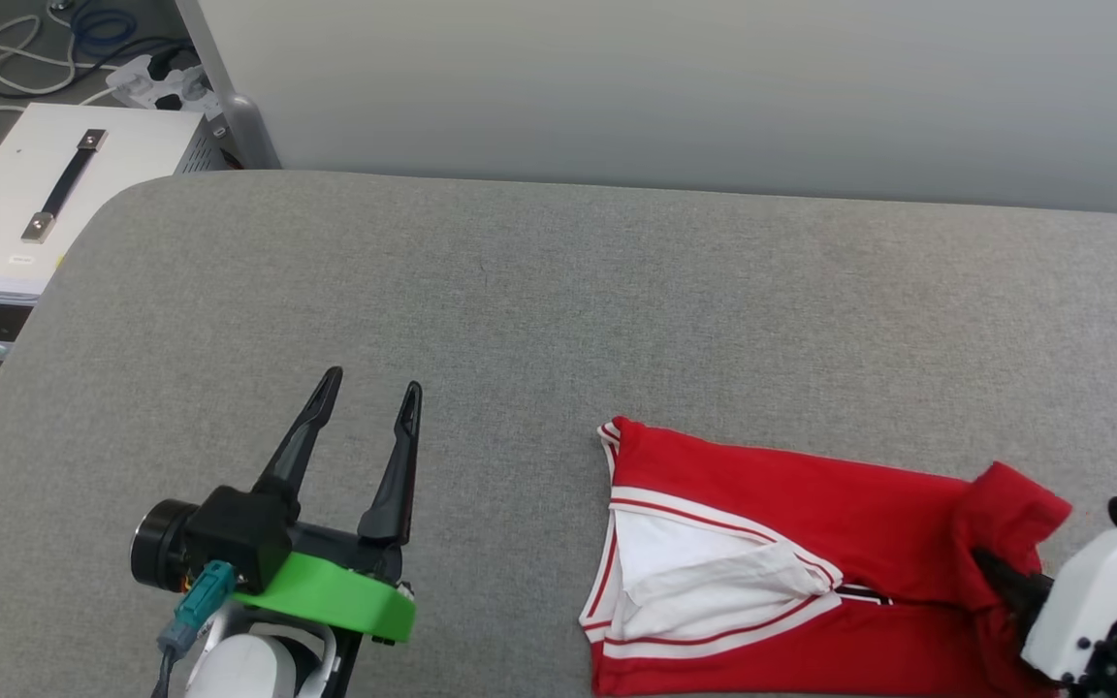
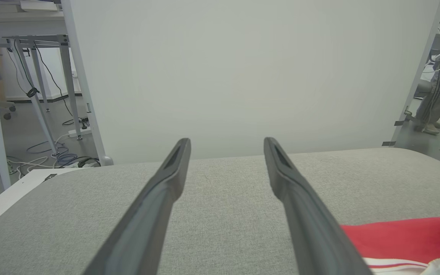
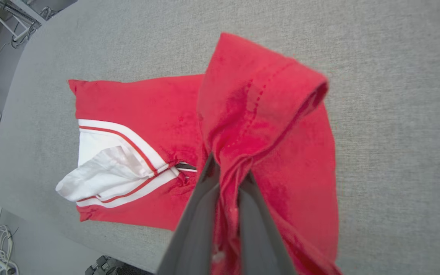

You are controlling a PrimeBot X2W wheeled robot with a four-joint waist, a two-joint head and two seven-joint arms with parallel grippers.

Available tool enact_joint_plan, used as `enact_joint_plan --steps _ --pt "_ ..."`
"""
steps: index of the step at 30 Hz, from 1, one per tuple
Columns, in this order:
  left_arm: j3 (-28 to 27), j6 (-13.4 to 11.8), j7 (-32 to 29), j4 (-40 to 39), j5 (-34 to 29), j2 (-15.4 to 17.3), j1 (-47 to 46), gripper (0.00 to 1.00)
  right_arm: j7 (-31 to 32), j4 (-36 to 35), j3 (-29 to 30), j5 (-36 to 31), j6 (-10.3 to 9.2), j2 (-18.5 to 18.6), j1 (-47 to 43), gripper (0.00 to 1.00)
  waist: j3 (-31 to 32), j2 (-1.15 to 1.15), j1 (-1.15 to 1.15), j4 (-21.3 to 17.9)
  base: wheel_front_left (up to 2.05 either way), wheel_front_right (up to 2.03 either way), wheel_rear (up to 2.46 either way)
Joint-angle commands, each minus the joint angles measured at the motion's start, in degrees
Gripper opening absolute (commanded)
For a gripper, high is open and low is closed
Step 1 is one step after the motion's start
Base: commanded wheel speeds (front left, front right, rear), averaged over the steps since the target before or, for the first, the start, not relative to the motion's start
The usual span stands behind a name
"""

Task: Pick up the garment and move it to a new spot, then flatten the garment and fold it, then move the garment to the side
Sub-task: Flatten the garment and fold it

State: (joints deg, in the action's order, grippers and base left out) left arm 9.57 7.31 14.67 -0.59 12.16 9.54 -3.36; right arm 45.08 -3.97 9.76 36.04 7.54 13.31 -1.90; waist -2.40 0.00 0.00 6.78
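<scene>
Garment [image 1: 762, 494] flat on grey pad [image 1: 520, 291] | right hand [image 3: 227, 172] pinches it | left hand [image 1: 371, 381] spread, empty

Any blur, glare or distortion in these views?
Head view: even light, sharp, no glare. Left wrist view: the left gripper goes soft near the lens. Right wrist view: the garment, pinched in the right gripper, blurs at its raised fold.

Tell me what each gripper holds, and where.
Right gripper pinches the red, white-sleeved jersey T-shirt by a bunched fold at its hemmed end; left gripper is open and empty.
</scene>
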Motion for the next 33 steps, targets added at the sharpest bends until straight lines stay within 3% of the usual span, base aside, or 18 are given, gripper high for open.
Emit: enact_joint_plan --steps 1,6,10,21,31,32,33 --pt "-0.21 0.17 0.33 0.02 0.37 0.0 1.11 1.0 0.73 -1.22 -0.54 -0.02 -0.05 -1.76 0.59 0.0 0.03 0.0 0.0 0.14 0.0 0.0 0.0" --pt "-1.12 0.17 0.33 -0.1 0.35 0.0 1.16 1.0 2.49 -4.19 -3.55 0.54 -0.05 -7.78 1.34 0.0 0.06 0.0 0.0 0.59 0.0 0.0 0.0" --pt "-1.43 0.17 0.33 -0.05 0.43 0.19 1.0 1.0 0.25 -2.88 -6.06 2.56 -0.05 -10.25 3.09 0.0 0.13 0.0 0.0 1.16 0.0 0.0 0.0" --pt "-1.44 0.18 0.33 0.13 0.51 0.54 0.9 1.0 -12.1 10.81 -15.09 12.16 -0.05 -10.42 7.41 0.0 0.16 0.0 0.0 2.45 0.0 0.0 0.0" --pt "-0.85 0.18 0.33 0.76 0.54 0.26 0.91 1.0 -19.57 21.76 -21.36 15.34 -0.05 -10.43 12.13 0.0 0.28 0.0 0.0 3.34 0.0 0.0 0.0" --pt "-0.89 0.18 0.33 0.79 0.56 0.21 0.91 1.0 -20.26 22.88 -21.76 14.76 -0.05 -10.43 12.62 0.54 0.28 0.0 0.0 3.37 0.0 0.0 0.0" --pt "-0.89 0.18 0.33 0.81 0.56 0.16 0.9 1.0 -20.92 23.72 -21.93 14.32 -0.05 -10.43 12.98 1.0 0.3 0.0 0.0 3.42 0.0 0.0 0.0"
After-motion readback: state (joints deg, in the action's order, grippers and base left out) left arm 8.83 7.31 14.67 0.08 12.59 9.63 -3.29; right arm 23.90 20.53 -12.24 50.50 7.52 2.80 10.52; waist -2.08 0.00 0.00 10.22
